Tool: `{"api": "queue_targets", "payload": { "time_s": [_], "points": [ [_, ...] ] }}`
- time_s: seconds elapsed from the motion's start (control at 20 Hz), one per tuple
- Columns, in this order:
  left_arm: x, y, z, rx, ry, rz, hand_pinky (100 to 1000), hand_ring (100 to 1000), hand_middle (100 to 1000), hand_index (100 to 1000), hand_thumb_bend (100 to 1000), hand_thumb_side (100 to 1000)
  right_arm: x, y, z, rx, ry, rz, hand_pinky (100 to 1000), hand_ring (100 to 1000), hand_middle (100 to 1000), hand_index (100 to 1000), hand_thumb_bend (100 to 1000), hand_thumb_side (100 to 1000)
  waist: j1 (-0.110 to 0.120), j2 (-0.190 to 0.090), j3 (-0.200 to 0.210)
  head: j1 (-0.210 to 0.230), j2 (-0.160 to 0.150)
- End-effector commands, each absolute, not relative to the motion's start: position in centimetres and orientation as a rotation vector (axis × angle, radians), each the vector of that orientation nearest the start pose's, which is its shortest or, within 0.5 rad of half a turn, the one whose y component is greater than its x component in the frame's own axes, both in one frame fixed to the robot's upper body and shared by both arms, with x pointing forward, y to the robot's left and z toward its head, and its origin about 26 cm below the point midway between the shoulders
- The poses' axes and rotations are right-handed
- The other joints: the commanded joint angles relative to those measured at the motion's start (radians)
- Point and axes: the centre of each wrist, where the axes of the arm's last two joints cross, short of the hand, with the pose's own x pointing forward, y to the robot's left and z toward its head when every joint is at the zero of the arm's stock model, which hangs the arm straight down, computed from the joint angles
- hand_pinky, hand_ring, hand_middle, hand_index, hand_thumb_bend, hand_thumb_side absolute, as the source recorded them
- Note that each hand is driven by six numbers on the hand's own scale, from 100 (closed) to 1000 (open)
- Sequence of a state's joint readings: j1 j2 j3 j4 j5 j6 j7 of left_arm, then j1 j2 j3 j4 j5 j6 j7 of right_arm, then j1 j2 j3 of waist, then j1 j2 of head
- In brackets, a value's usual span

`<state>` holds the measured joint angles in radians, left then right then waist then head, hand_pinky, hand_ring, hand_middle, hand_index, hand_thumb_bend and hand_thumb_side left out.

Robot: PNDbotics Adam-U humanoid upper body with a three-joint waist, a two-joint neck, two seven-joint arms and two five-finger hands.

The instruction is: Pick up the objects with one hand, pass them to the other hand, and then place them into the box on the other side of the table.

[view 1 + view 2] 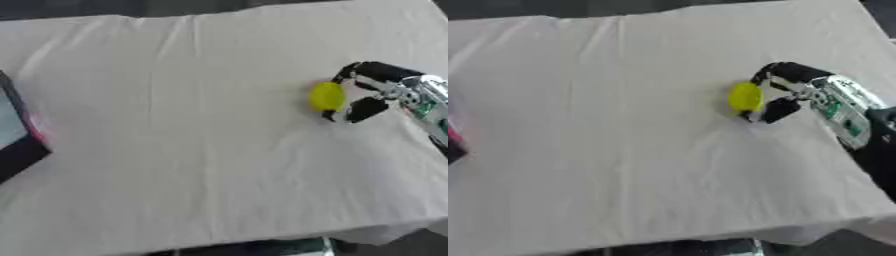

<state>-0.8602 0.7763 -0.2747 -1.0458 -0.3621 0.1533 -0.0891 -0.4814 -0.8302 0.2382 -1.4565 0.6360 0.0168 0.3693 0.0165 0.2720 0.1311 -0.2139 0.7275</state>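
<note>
Now, stage: the first pick, judged from the task, with the handover and the drop into the box not yet done.
Yellow object (326, 96): a small rounded thing on the white cloth of the worktop (192, 140), at about 3 o'clock from the worktop's middle; it has no clear long axis.
Right robot hand (372, 92): comes in from the 3 o'clock edge, fingers curled over the top and the thumb tucked below, cupped round the yellow object; whether it has lifted clear of the cloth I cannot tell.
Key relation: the yellow object lies at 9 o'clock from the palm, right at the fingertips, so the right arm is plainly the nearer one.
Left robot hand: not seen in either view.
Box (16, 135): dark, at the 9 o'clock edge, well apart from the yellow object, with something pinkish at its rim.
Next move, likely: carry toward 9 o'clock for the pass.
</note>
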Motion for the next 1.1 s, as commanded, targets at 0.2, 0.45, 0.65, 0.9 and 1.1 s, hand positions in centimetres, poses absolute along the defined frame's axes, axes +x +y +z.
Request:
{"api": "queue_targets", "payload": {
  "time_s": [0.2,0.45,0.65,0.9,1.1],
  "points": [
    [43.7,38.3,25.0,1.056,-1.465,-0.877,894,812,766,784,396,599,36.2,-35.9,20.7,-0.989,-1.330,1.429,918,881,722,719,332,440,-0.002,-0.026,-0.001,0.001,0.001],
    [43.6,38.4,25.0,1.059,-1.460,-0.878,893,812,766,784,396,599,35.9,-35.9,20.9,-0.993,-1.347,1.398,909,869,699,691,285,401,-0.003,-0.031,-0.002,0.001,-0.001],
    [43.6,38.6,25.2,1.062,-1.466,-0.870,894,810,765,782,389,596,35.6,-35.5,21.7,-0.980,-1.413,1.346,899,858,676,668,190,324,-0.002,-0.032,-0.002,0.002,0.001],
    [43.6,38.1,26.3,1.053,-1.511,-0.845,896,807,764,781,383,588,35.4,-34.4,22.7,-0.886,-1.575,1.169,876,831,636,626,100,156,0.004,-0.032,0.002,0.002,0.002],
    [43.7,37.6,27.0,1.051,-1.535,-0.854,893,806,764,781,389,582,35.5,-33.5,23.0,-0.817,-1.652,1.086,873,829,630,618,100,117,0.008,-0.035,0.006,0.002,0.000]
  ]
}}
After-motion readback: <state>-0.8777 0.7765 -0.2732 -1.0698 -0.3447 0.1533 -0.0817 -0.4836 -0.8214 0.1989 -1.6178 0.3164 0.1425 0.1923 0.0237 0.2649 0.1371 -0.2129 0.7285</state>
